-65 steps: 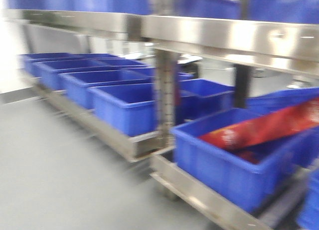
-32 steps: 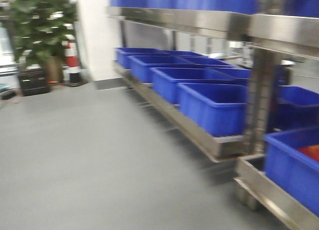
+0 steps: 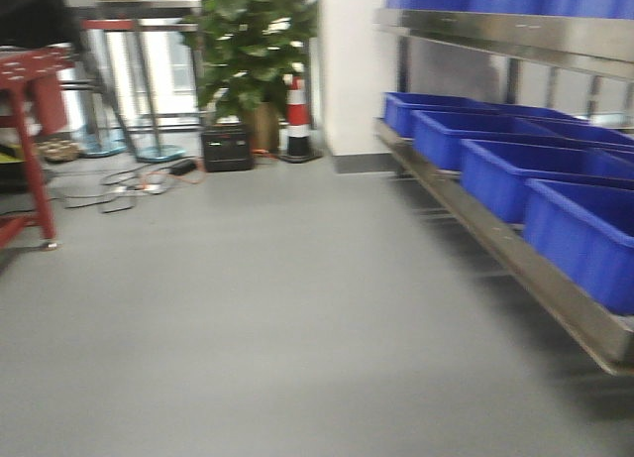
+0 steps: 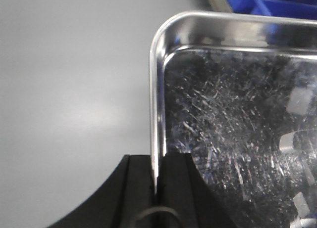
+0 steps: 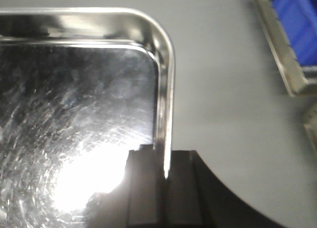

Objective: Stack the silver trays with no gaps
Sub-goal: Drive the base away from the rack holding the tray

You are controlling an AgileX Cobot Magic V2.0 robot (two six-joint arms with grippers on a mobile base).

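L end effector (image 4: 156, 186): narrow, jaws pinched on the left rim of the silver tray (image 4: 237, 124). R end effector (image 5: 165, 176): likewise narrow, clamped on the right rim of the same tray (image 5: 74, 109).

We judge it one tray carried betw. both arms. It spans left-right, gripped rims run near-to-far, and the pan extends inward from each grip. Neither arm is nearer.

Tray hangs over grey floor (image 3: 277, 318), apart from it. Far right, blue bins (image 3: 584, 229) sit on the rack shelf (image 3: 565, 298).

No second tray in any view, so stack target is unlocated; front view blurred. In our opinion the next move requires locating it, then lowering level w/ rims aligned.
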